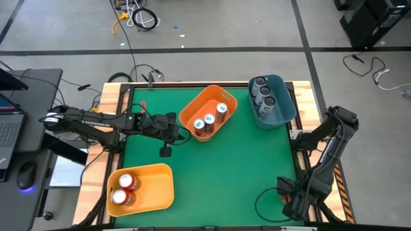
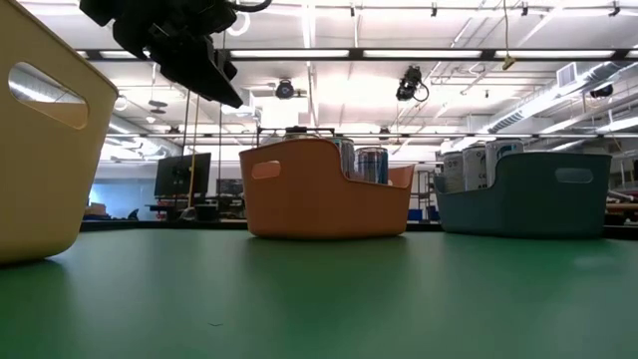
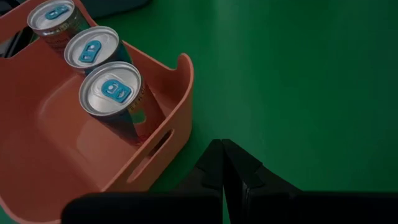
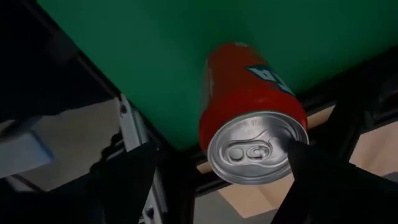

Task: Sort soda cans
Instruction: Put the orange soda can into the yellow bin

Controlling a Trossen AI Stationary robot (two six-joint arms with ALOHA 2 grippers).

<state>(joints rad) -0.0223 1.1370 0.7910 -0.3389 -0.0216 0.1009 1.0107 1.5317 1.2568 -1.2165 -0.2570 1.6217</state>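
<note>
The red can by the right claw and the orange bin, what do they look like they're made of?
The red can looks like thin metal, probably aluminium: its top is bare, brushed silver with a pull tab, and the painted red body is glossy. The orange bin looks like moulded plastic: smooth, matte, one colour, with rounded edges and a cut-out handle slot.

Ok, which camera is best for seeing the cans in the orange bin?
The left wrist view: all three cans stand close up inside the orange bin. The high view shows only small tops; the low view, just bits above the rim; the right wrist view misses them.
</note>
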